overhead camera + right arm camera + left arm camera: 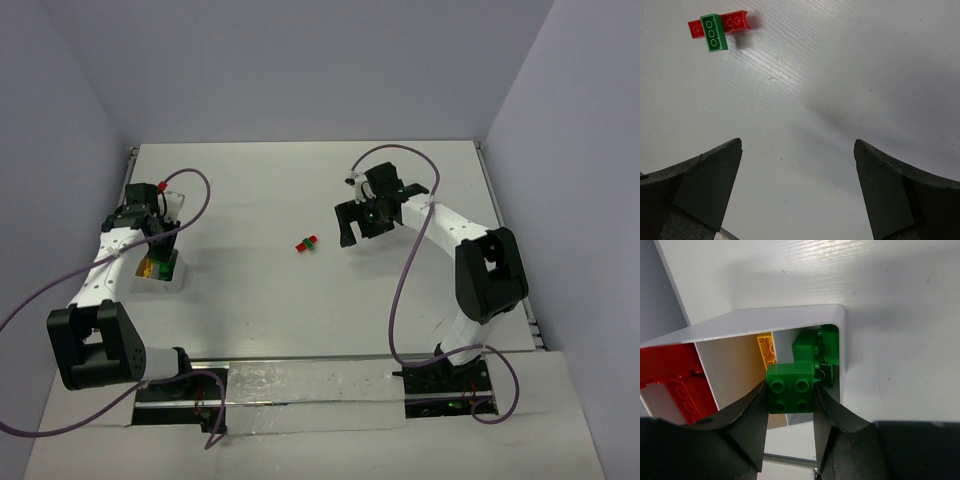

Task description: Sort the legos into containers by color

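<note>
Dropping a green brick (790, 388) in the white box (790, 315)
The left claw (790, 405) pinches it over the wall by the yellow brick (766, 347), so it may fall on the wrong side. Far from the box, the right claw (797, 145) is wide open and empty.

Green four-stud brick (790, 389): clamped in left gripper (790, 396) over the white container (765, 317). Compartments hold red bricks (675, 380), yellow brick (766, 347), green bricks (807, 347). Mid-table: narrow green brick (713, 32) stacked crosswise on red brick (735, 21).
</note>
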Motion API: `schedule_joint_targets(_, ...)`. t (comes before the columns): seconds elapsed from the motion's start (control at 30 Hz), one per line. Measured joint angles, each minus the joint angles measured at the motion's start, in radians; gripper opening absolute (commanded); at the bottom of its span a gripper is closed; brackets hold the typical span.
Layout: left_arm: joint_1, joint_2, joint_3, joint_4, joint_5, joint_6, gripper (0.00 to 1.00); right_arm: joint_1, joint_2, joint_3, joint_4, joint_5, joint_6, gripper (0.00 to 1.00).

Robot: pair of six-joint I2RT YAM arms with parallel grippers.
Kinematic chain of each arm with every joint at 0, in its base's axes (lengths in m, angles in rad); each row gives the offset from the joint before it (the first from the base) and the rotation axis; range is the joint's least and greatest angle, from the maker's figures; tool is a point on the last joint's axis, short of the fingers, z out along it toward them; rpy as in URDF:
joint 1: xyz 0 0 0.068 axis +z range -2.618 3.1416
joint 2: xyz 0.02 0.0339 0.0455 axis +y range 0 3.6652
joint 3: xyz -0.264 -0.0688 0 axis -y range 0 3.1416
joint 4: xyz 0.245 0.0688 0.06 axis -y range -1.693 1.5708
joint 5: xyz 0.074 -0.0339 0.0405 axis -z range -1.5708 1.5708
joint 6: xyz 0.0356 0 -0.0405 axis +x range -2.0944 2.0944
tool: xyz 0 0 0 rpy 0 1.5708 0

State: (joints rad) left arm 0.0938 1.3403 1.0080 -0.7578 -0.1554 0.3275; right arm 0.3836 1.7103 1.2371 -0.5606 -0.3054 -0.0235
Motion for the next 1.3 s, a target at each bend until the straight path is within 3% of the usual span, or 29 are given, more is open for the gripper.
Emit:
schedule_joint_targets(0.37,0.000,-0.001,-0.003,0.000,0.029,0.018,0.62,0.000,0.017,0.006,0.000,-0.002,0.000,1.00)
schedule_joint_targets(0.6,0.000,-0.001,-0.003,0.000,0.048,0.021,0.64,0.000,0.017,0.006,0.000,-0.002,0.000,1.00)
schedule_joint_targets(0.77,-0.026,-0.008,0.049,-0.024,0.138,0.017,0.63,0.000,0.017,0.006,0.000,-0.002,0.000,1.00)
schedule_joint_targets(0.87,-0.121,-0.030,0.084,-0.005,0.207,-0.015,0.61,0.000,0.017,0.006,0.000,-0.002,0.001,1.00)
schedule_joint_targets(1.03,-0.420,-0.002,0.109,0.105,0.357,-0.103,0.50,-0.001,0.018,0.007,0.001,-0.002,0.004,1.00)
schedule_joint_targets(1.2,-0.596,0.196,0.174,0.217,0.437,-0.196,0.50,-0.021,0.018,0.007,0.000,-0.006,0.004,1.00)
schedule_joint_targets(1.3,-0.661,0.365,0.290,0.223,0.430,-0.283,0.41,-0.071,0.018,0.007,0.000,-0.013,0.005,1.00)
